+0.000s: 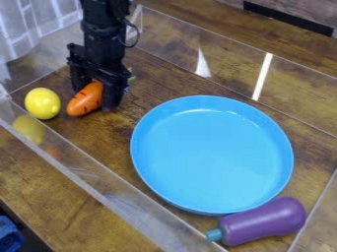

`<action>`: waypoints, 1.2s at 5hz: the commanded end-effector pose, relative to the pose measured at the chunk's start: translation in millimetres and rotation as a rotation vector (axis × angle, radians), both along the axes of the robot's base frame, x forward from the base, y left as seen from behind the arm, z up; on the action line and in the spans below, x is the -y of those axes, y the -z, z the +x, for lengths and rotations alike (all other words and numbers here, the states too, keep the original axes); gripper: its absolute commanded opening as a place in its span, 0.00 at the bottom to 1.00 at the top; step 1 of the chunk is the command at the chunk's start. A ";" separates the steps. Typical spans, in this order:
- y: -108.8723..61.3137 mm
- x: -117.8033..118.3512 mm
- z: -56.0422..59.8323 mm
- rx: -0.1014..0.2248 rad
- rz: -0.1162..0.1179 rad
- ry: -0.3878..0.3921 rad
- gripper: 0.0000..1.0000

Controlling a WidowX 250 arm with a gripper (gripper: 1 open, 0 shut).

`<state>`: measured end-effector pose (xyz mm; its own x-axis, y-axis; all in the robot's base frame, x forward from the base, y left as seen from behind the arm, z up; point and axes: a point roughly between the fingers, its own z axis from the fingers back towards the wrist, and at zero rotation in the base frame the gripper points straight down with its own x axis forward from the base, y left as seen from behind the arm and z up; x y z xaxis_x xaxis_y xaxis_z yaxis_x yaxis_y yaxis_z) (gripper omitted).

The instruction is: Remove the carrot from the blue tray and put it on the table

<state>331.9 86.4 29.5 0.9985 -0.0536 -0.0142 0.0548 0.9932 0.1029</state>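
Observation:
The orange carrot [85,99] lies on the dark wooden table [158,74], left of the blue tray [212,153] and outside its rim. My black gripper [98,87] hangs straight over the carrot's upper end, jaws open, one finger on each side of it and no longer pressing it. The carrot's green top is hidden behind the fingers. The blue tray holds nothing.
A yellow lemon [42,102] sits just left of the carrot. A purple eggplant [263,221] lies at the tray's front right edge. Clear acrylic walls [79,172] fence the front and left of the table.

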 end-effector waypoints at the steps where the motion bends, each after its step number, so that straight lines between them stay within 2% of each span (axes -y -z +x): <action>1: -17.6 -4.0 -0.4 0.033 -0.024 -0.017 1.00; 3: -32.3 -2.7 -1.7 0.042 -0.065 -0.018 1.00; 6: -45.5 -1.7 1.0 0.066 -0.104 -0.012 1.00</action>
